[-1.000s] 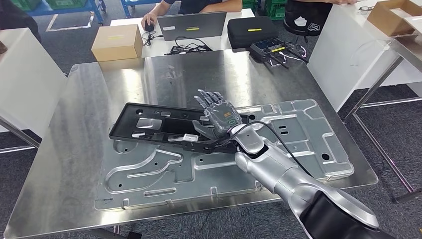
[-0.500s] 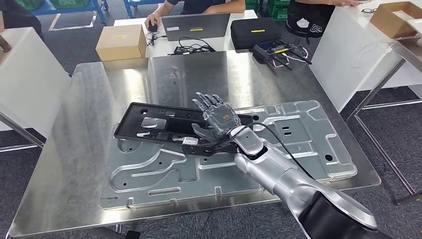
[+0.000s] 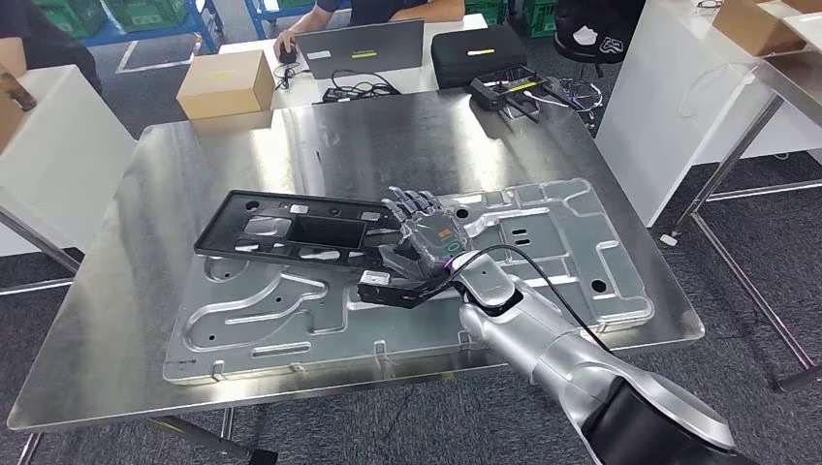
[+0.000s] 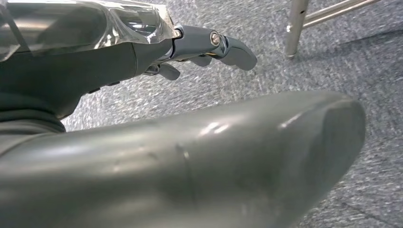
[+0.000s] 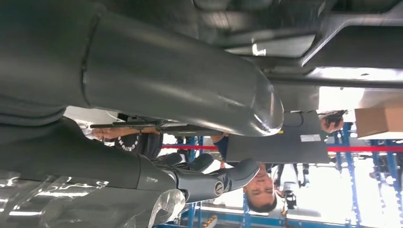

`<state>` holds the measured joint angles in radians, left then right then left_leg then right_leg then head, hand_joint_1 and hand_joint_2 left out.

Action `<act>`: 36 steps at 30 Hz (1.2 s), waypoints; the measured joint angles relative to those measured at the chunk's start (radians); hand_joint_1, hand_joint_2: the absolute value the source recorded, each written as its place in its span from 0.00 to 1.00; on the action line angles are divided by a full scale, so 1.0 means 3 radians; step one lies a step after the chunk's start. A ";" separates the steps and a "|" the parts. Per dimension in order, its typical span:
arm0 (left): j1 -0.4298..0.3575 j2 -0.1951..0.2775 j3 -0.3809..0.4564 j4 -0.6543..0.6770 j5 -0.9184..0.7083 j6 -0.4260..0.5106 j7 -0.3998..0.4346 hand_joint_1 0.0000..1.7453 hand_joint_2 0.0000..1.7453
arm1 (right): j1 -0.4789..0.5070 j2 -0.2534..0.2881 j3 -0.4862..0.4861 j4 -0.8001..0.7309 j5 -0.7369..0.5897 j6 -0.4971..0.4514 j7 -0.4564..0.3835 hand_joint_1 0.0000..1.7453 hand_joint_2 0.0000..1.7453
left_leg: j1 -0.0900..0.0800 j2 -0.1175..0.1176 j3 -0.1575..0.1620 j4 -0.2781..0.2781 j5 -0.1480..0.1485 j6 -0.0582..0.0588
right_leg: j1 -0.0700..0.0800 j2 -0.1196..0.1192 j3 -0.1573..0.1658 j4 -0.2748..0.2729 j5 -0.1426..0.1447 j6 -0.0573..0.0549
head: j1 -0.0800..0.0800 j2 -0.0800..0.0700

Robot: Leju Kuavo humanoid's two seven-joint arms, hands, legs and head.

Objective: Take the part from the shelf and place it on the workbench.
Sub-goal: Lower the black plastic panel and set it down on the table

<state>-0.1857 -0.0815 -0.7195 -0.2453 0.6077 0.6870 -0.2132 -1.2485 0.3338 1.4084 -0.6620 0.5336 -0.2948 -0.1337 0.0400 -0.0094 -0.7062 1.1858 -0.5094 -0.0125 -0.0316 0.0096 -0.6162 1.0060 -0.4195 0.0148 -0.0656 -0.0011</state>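
Observation:
The part, a long black plastic frame point(image 3: 291, 232), lies on a ribbed silver metal plate point(image 3: 543, 242) that covers the near half of the steel workbench point(image 3: 194, 165). My right hand point(image 3: 431, 242) hovers over the frame's right end with its fingers spread and pointing away from me. In the right wrist view the thumb point(image 5: 180, 80) lies along the dark frame point(image 5: 351, 47), and the fingers point(image 5: 209, 178) stand apart from it with only background in the gap. My left hand point(image 4: 190, 142) hangs over grey carpet, fingers point(image 4: 214, 42) loosely extended and holding nothing.
On the white table beyond the bench are a cardboard box point(image 3: 226, 82), a laptop point(image 3: 359, 46) with a person point(image 3: 388, 10) seated at it, a black case point(image 3: 480, 56) and a controller point(image 3: 509, 92). White tables point(image 3: 669, 107) flank the bench. A metal table leg point(image 4: 294, 28) stands near my left hand.
The whole picture has shifted, so the camera moved. My right hand stays over the frame's right end, its fingers now a little lower towards the frame.

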 joint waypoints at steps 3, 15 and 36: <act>-0.0002 -0.0001 0.0000 0.0000 0.0000 0.0001 0.0000 0.00 0.00 | 0.0005 0.0000 0.0000 0.0014 0.0002 0.0000 -0.0003 0.00 0.00 | -0.0066 0.0001 -0.0004 0.0330 -0.0150 0.0077 | 0.0074 -0.0022 -0.0097 0.0001 0.0075 -0.0038 | 0.0000 0.0000; -0.0036 0.0000 0.0001 -0.0021 -0.0008 0.0003 0.0001 0.00 0.00 | -0.0019 -0.0016 -0.0001 0.0063 0.0027 -0.0011 -0.0003 0.00 0.00 | -0.0197 0.0051 0.0599 -0.0905 0.0378 0.0326 | 0.0090 -0.0046 -0.0334 0.0374 -0.0178 0.0096 | 0.0001 0.0000; -0.0048 -0.0016 0.0000 -0.0029 -0.0039 -0.0006 0.0046 0.00 0.00 | -0.0013 -0.0007 0.0000 0.0142 0.0028 -0.0017 0.0005 0.00 0.00 | -0.0105 0.0050 0.0263 -0.0034 0.0104 0.0090 | 0.0032 -0.0034 -0.0093 -0.0053 0.0131 -0.0007 | 0.0000 0.0000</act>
<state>-0.2000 -0.0862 -0.7195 -0.2539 0.5961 0.6851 -0.1995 -1.2525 0.3318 1.4083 -0.6194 0.5420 -0.2997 -0.1322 0.0087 0.0055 -0.6272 1.1756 -0.4781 0.0145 -0.0220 -0.0006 -0.6440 0.9900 -0.3801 0.0126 -0.0656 -0.0011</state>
